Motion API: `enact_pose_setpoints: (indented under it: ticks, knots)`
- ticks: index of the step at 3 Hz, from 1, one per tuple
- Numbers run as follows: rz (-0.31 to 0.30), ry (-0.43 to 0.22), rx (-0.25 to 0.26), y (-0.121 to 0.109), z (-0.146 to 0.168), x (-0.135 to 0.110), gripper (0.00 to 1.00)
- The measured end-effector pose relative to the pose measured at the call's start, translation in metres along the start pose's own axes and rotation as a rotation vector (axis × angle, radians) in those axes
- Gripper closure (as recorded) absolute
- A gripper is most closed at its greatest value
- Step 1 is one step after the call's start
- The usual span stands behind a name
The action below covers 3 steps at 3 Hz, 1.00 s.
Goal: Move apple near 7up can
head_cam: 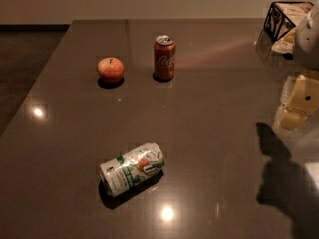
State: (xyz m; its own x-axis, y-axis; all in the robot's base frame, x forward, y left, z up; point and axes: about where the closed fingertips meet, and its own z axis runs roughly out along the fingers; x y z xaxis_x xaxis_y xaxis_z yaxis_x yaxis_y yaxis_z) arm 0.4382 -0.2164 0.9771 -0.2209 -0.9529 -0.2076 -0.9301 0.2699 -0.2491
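The small red-orange apple point(110, 69) sits on the dark table toward the back left. The white and green 7up can point(132, 169) lies on its side near the front, well apart from the apple. My gripper point(297, 105), cream-coloured, is at the far right edge of the view above the table, far from both the apple and the 7up can. It holds nothing that I can see. Its dark shadow falls on the table below it.
A red cola can point(164, 57) stands upright just right of the apple. A black wire basket point(285, 18) with pale contents stands at the back right corner. The table's left edge point(35, 86) runs diagonally, with dark floor beyond it.
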Motion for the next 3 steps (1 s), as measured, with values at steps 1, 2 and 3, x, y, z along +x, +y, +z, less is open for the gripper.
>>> enact_pose_setpoints:
  ticks: [1,2,3]
  knots:
    - [0.000,0.000,0.000,0.000,0.000,0.000,0.00]
    - [-0.029,-0.019,0.009,-0.012,0.007,-0.021,0.00]
    - [-0.058,-0.057,-0.001,-0.033,0.020,-0.059,0.00]
